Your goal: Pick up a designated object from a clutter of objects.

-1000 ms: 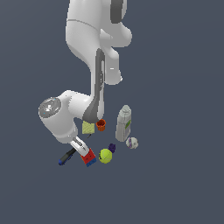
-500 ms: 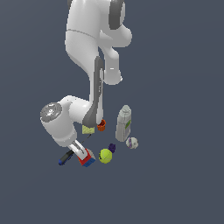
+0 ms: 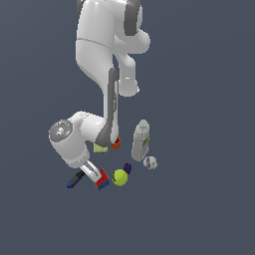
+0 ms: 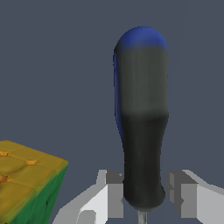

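Observation:
The screwdriver [image 3: 74, 181] lies at the exterior view's left of the clutter, its black and blue handle sticking out from under my hand. In the wrist view the handle [image 4: 142, 118] runs straight away from the camera, blue cap at the far end. My gripper [image 4: 146, 194] is low over it and open, with one finger [image 4: 114, 194] against the handle's base and the other finger [image 4: 180, 194] a small gap away. In the exterior view the gripper [image 3: 91, 172] sits between the handle and the red and blue cube [image 3: 102, 180]. The thin shaft is mostly hidden.
The cube's yellow and green faces [image 4: 26, 183] lie close beside the gripper. Beyond it are a tennis ball [image 3: 120, 177], a purple piece [image 3: 127, 168], a white ball [image 3: 150, 162], a bottle [image 3: 141, 141], an orange cup [image 3: 116, 144] and a sponge [image 3: 100, 148].
My arm has bent down and the hand has dropped lower onto the screwdriver. The cube had tipped and has settled back flat; the rest of the clutter has not moved.

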Action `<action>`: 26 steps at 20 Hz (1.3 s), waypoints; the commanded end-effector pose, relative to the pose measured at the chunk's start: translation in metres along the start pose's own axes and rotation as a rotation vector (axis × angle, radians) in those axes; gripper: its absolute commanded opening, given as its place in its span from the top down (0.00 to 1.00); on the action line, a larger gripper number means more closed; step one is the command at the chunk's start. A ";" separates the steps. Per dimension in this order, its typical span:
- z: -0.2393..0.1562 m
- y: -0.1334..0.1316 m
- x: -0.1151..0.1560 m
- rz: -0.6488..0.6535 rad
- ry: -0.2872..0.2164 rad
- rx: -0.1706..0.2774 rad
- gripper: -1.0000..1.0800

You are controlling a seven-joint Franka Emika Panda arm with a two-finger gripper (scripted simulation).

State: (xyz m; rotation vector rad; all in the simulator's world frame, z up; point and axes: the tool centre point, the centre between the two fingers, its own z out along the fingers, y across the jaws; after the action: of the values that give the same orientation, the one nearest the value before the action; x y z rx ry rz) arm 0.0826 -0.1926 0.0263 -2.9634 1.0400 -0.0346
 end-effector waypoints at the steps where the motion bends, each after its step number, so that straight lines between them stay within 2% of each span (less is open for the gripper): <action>1: 0.011 0.001 -0.008 -0.003 -0.021 -0.008 1.00; 3: 0.011 0.001 -0.008 -0.003 -0.021 -0.008 1.00; 4: 0.000 0.000 0.000 -0.001 0.000 0.000 1.00; 5: 0.000 0.000 0.000 -0.001 0.000 0.000 1.00; 15: -0.028 -0.007 -0.012 -0.001 -0.002 -0.001 1.00; 21: -0.068 -0.017 -0.028 -0.001 -0.005 -0.001 1.00; 26: -0.116 -0.029 -0.047 -0.001 -0.007 -0.002 1.00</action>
State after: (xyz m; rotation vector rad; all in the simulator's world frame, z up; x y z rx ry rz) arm 0.0640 -0.1473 0.1260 -2.9635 1.0392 -0.0218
